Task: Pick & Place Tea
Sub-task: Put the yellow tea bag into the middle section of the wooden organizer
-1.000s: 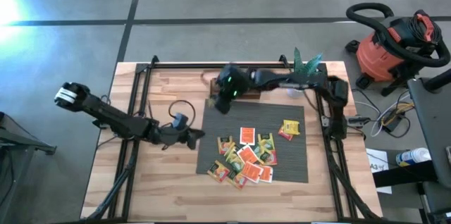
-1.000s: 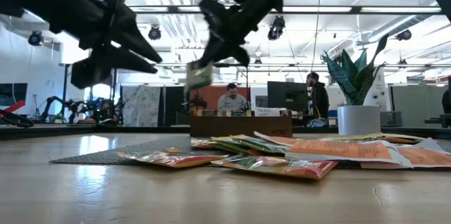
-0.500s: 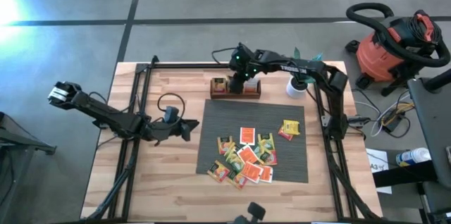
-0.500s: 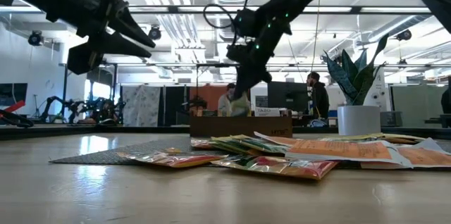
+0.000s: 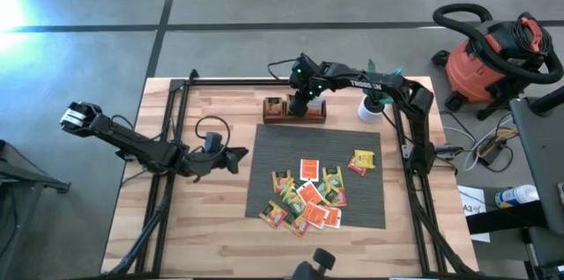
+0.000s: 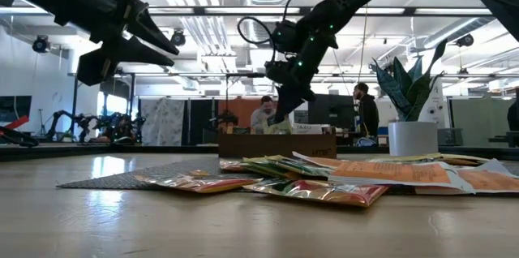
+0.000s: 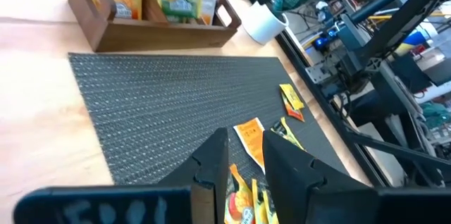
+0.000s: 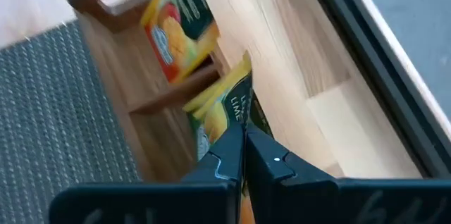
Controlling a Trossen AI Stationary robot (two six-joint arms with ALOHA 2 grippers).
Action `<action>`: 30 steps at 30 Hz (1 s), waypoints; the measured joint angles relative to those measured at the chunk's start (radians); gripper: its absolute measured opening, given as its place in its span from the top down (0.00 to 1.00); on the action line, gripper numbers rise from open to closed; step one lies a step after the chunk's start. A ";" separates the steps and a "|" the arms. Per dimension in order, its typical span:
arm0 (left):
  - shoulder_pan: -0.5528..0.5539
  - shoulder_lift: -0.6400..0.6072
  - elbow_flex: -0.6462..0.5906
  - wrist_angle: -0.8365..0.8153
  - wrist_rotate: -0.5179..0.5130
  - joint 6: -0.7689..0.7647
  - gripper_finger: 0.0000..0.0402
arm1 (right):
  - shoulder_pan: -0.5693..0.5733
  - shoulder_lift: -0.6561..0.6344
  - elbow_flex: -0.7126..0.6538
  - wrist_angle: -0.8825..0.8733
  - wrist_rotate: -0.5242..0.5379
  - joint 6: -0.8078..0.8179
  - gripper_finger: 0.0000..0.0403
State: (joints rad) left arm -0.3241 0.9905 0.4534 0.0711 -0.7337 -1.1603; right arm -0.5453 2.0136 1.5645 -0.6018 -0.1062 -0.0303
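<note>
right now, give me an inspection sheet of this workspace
surface: wooden table with a grey ribbed mat on it.
job's things: tea sachets piled loose on the mat; a few stand in the wooden tray beyond the mat's far edge.
clutter: white pot with a plant near the tray.
grippers: right gripper over the tray, shut on a yellow-green sachet; left gripper hovers at the mat's left edge, holding nothing visible.
cables: a loop of cable on the left arm; loose wires on the floor to the right.
surroundings: red shop vacuum beside the table; people at desks behind.
</note>
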 joint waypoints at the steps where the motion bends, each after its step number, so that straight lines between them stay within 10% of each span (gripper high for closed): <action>1: 0.000 0.000 0.000 -0.001 -0.004 0.000 0.79 | 0.000 0.000 -0.006 -0.001 -0.001 0.000 0.98; 30: 0.000 0.000 0.000 -0.009 0.026 -0.001 0.79 | 0.079 -0.096 -0.036 -0.143 0.031 -0.065 0.69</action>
State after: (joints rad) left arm -0.3237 0.9905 0.4534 0.0620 -0.7072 -1.1614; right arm -0.4662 1.9178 1.5288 -0.7451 -0.0753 -0.0958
